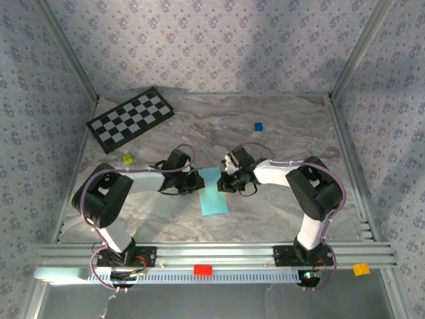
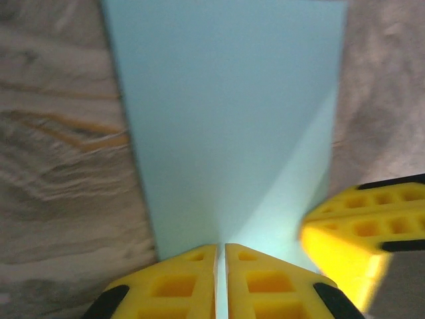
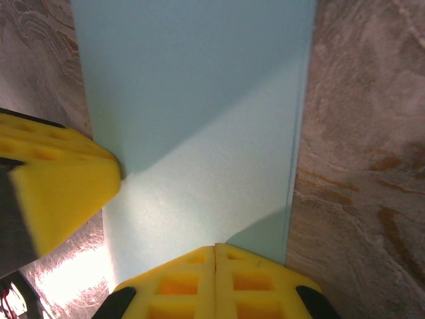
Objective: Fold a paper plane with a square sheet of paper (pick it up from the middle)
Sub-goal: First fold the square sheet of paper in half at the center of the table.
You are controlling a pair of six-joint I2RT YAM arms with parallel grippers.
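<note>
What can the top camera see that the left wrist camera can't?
The top camera adds the checkerboard, the tiny blue cube, the left arm and the right arm. The left wrist camera gives the left fingers up close, yellow and slightly open. Both show the light-blue sheet of paper on the marble table.

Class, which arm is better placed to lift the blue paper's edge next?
Left, probably: the left fingers seem pinched on the square sheet of paper, a sliver showing between them. The right fingers are shut, apparently resting on top.
</note>
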